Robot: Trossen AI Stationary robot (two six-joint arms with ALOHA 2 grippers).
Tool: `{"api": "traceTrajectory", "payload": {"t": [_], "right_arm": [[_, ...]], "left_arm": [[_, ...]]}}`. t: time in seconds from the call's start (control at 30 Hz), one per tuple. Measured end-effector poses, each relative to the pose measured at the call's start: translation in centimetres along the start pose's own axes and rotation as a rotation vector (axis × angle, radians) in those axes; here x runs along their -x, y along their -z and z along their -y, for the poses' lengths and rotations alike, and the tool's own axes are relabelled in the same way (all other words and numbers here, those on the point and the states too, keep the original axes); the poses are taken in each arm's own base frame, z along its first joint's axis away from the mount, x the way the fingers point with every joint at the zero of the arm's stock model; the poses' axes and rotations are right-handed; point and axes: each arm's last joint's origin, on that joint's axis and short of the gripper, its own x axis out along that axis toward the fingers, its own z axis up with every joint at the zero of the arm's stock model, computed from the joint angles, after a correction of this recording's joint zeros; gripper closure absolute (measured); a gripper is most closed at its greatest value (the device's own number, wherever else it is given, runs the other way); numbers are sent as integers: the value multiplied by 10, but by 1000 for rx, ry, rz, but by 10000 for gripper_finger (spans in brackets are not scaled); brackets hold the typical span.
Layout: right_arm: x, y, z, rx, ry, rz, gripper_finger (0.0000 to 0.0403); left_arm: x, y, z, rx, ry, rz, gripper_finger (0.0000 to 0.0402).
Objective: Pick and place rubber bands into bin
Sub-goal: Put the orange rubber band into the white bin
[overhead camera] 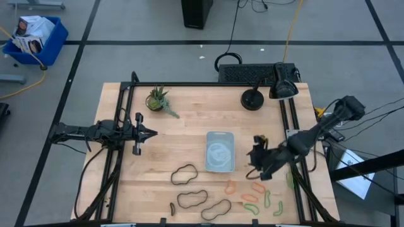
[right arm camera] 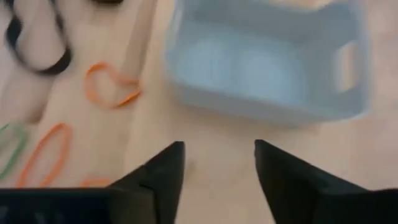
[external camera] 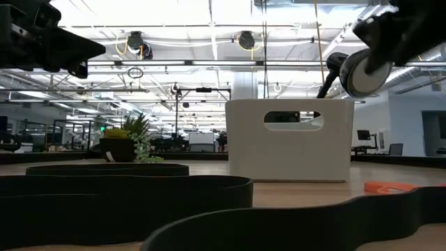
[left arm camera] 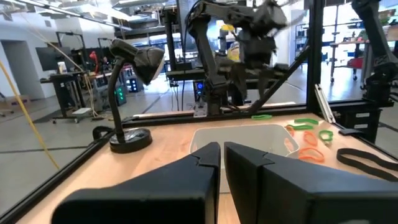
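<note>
The bin (overhead camera: 219, 151), a pale blue tray, stands mid-table and also shows in the right wrist view (right arm camera: 267, 68). Dark rubber bands (overhead camera: 184, 173) (overhead camera: 192, 199) (overhead camera: 216, 209) lie flat near the front edge. Orange bands (overhead camera: 231, 186) (right arm camera: 112, 84) and green bands (overhead camera: 267, 199) (right arm camera: 9, 146) lie to the bin's front right. My right gripper (overhead camera: 256, 156) (right arm camera: 217, 162) hangs open above bare wood just right of the bin, tilted down toward it, with nothing between its fingers. My left gripper (overhead camera: 150, 133) (left arm camera: 221, 155) waits shut at the table's left, pointing level toward the bin.
A small potted plant (overhead camera: 158, 99) stands at the back left. A black desk lamp (overhead camera: 252, 99) stands at the back right. Black frame rails (overhead camera: 120, 126) run along both table sides. A bright blue crate (overhead camera: 35, 38) sits on the floor beyond the table.
</note>
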Motion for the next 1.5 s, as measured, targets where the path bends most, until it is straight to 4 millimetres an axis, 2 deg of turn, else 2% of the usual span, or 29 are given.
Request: {"api": "traceTrajectory", "payload": {"t": [0.1, 0.23, 0.6, 0.97, 1.27, 1.5], "right_arm": [[-14, 5, -11, -50, -55, -103, 181], [-28, 10, -25, -104, -65, -171, 166], [-56, 27, -69, -55, -126, -269, 181], [-68, 35, -77, -7, -107, -308, 195], [-86, 42, -83, 42, -88, -362, 211], [-90, 45, -85, 41, -107, -395, 250]], "left_arm": [[0, 0, 0, 3, -1, 5, 371], [0, -3, 0, 5, -3, 30, 371], [0, -4, 0, 6, -4, 42, 371], [0, -5, 0, 3, -5, 51, 371], [0, -5, 0, 2, -5, 52, 371], [0, -5, 0, 2, -5, 51, 371]]}}
